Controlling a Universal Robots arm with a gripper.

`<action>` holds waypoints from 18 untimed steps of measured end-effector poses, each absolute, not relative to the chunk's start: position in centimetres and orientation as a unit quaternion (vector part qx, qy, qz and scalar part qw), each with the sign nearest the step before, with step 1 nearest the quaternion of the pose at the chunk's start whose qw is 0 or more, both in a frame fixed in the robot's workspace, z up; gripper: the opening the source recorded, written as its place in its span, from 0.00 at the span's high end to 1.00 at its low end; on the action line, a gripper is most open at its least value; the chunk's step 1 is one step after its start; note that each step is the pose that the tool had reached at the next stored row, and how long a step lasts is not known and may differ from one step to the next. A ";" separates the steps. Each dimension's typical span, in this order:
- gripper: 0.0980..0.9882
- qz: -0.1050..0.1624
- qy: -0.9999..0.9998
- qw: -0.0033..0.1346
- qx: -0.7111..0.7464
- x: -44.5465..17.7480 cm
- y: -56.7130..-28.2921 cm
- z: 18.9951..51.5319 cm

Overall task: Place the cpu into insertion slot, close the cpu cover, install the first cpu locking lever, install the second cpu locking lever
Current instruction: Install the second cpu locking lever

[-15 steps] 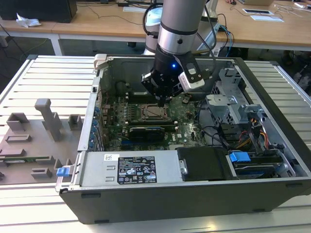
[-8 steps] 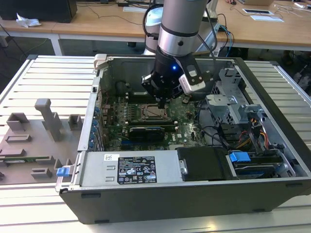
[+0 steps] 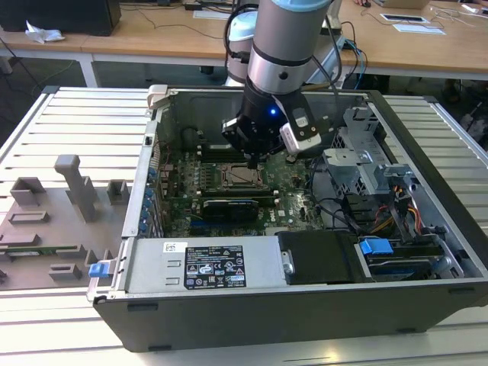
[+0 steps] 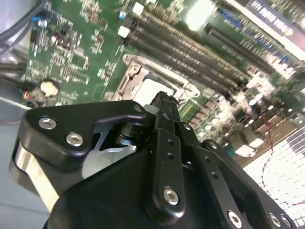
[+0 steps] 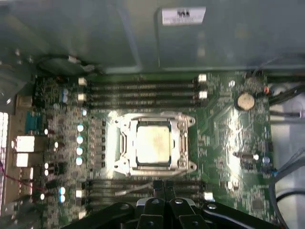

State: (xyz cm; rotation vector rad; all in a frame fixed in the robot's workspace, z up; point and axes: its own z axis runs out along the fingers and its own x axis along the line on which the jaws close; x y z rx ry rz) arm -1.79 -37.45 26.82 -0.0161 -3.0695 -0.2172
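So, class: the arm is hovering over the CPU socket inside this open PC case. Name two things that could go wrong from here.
1. The gripper hangs close above the cpu, already seated under the cpu cover; pushing down off-centre could scrape the chip or bend the cover.
2. Memory slots and small board components crowd the insertion slot, so a sideways drift could knock them.

The open top of the computer case leaves room above the insertion slot. Memory slots flank it on two sides. A drive cage and cables crowd the exterior view's right.
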 end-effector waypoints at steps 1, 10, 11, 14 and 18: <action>0.99 -0.071 -0.997 0.032 -0.005 -1.8 -37.4 26.8; 0.99 -0.071 -0.997 0.032 -0.005 -1.8 -37.5 26.4; 0.99 -0.071 -0.997 0.032 -0.005 -1.8 -37.5 26.3; 0.99 -0.071 -0.997 0.032 -0.005 -1.8 -37.5 26.0; 0.99 -0.071 -0.997 0.032 -0.005 -1.8 -37.5 25.5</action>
